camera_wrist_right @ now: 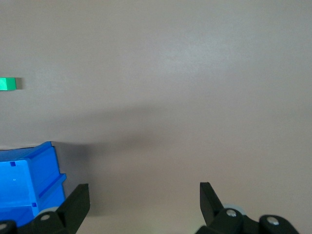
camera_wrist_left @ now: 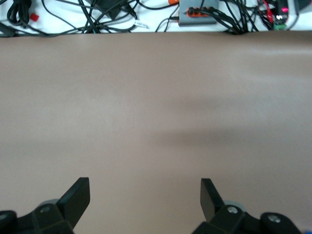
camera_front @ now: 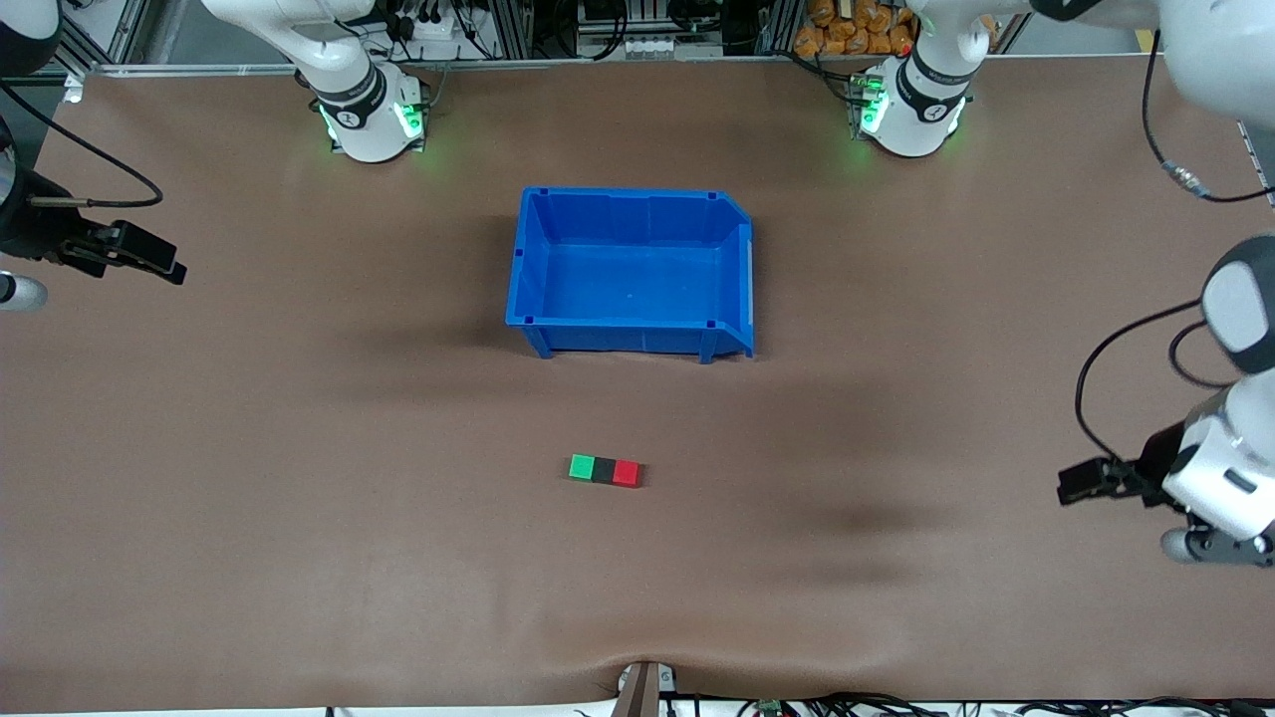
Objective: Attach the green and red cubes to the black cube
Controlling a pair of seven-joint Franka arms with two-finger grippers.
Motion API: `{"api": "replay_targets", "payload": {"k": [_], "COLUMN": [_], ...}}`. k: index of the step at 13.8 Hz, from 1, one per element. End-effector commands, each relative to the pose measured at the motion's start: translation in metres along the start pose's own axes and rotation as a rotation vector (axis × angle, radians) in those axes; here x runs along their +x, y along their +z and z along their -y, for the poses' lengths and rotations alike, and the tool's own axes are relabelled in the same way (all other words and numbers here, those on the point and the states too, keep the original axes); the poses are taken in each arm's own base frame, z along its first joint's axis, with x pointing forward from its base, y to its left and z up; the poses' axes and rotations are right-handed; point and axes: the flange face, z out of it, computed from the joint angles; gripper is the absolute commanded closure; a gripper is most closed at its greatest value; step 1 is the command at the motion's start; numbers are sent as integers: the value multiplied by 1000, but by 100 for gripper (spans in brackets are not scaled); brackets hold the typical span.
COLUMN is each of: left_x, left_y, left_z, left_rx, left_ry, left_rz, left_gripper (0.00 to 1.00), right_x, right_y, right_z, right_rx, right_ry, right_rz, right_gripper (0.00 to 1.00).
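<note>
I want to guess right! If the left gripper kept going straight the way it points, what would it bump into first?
Probably just the bare brown table. The left gripper is open with nothing between its fingers, and cables and small devices lie past the table's edge.

Partly out of view, for your record: in the right wrist view the picture's edge cuts the blue bin (camera_wrist_right: 29,187) down to one corner, and beside it the green cube (camera_wrist_right: 7,84) to a sliver. In the front view you see both arms cropped at the edges.
</note>
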Motion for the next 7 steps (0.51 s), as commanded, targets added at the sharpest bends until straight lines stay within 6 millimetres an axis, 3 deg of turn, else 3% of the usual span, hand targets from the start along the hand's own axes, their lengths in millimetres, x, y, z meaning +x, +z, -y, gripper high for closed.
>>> {"api": "replay_targets", "payload": {"k": [1, 5, 7], "left_x": [-34, -70, -88], "left_y": [-50, -97, -110], "left_z": [-5, -4, 7], "left_rx": [2, -9, -34], "left_ry": [-28, -36, -63], "left_rz": [79, 84, 86], "left_gripper": [0, 0, 0], "right_x": [-8, -9, -10], "right_y": [-7, -10, -10], "right_z": [-6, -9, -8], "right_rx": [-12, -14, -14], "right_ry": [14, 9, 6], "right_rz": [11, 17, 19], "right_gripper": [0, 0, 0]}}
